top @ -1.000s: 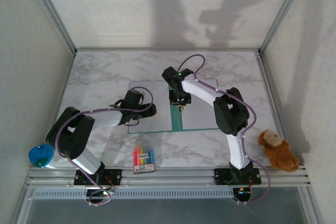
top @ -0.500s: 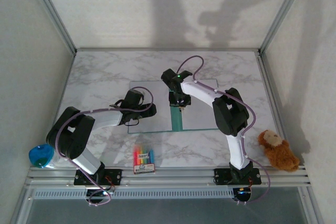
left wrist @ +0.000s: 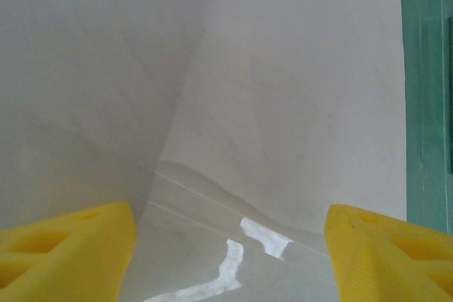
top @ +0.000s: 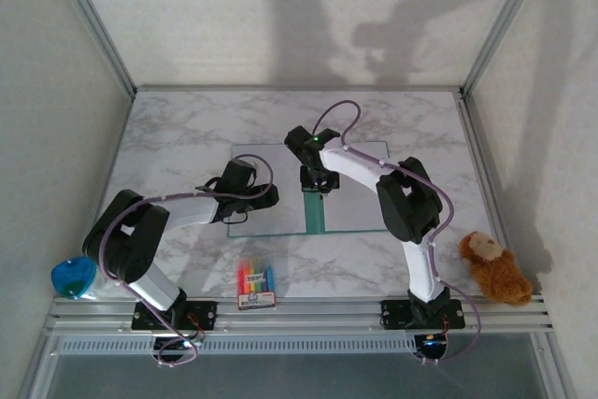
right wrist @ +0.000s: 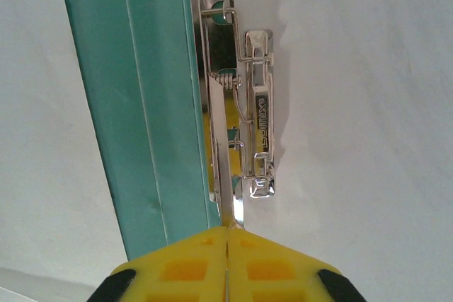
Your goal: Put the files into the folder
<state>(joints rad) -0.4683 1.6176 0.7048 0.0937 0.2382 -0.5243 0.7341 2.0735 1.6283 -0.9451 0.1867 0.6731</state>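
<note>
Right end effector (right wrist: pixel 226 240) is pinched on the clip lever (right wrist: pixel 224 167) inside the folder (right wrist: pixel 141 104); left end effector (left wrist: pixel 230 211) is held spread over files (left wrist: pixel 283 68) there, judged not yet clamped.

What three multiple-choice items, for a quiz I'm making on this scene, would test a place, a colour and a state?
1. Where is the crayon box?
A. on the folder
B. near the table's front edge
C. against the back wall

2. What colour is the folder's spine?
A. red
B. black
C. teal

3. How is the left gripper?
A. open
B. shut on a sheet
C. shut on the crayon box

Key:
1 B: the top view shows it on the marble near the front edge.
2 C: the strip beside the clip is teal.
3 A: its yellow fingers stand far apart over a sheet.
</note>
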